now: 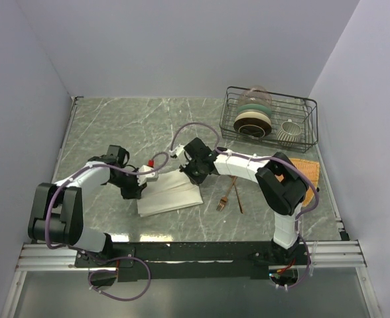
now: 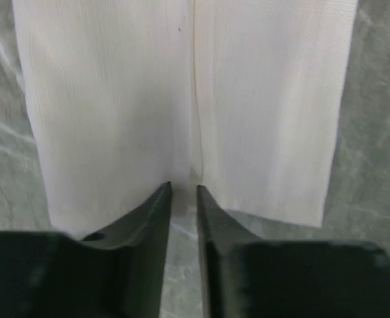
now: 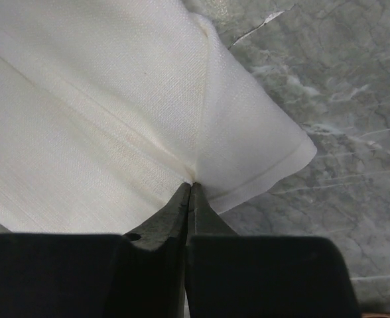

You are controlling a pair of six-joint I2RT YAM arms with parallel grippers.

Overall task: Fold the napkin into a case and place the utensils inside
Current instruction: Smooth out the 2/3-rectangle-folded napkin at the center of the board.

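Observation:
The cream-white napkin lies folded into a wide band on the marble table, with a fold line down its middle. My left gripper sits at its left end, jaws a narrow gap apart. Bare table shows between the jaws and no cloth is in them. My right gripper is at the napkin's right corner and shut on a pinch of cloth, which puckers the napkin towards the tips. The copper fork and spoon lie crossed just right of the napkin.
A black wire rack with bowls and a cup stands at the back right. An orange woven mat lies at the right edge, partly under my right arm. White walls enclose the table on three sides.

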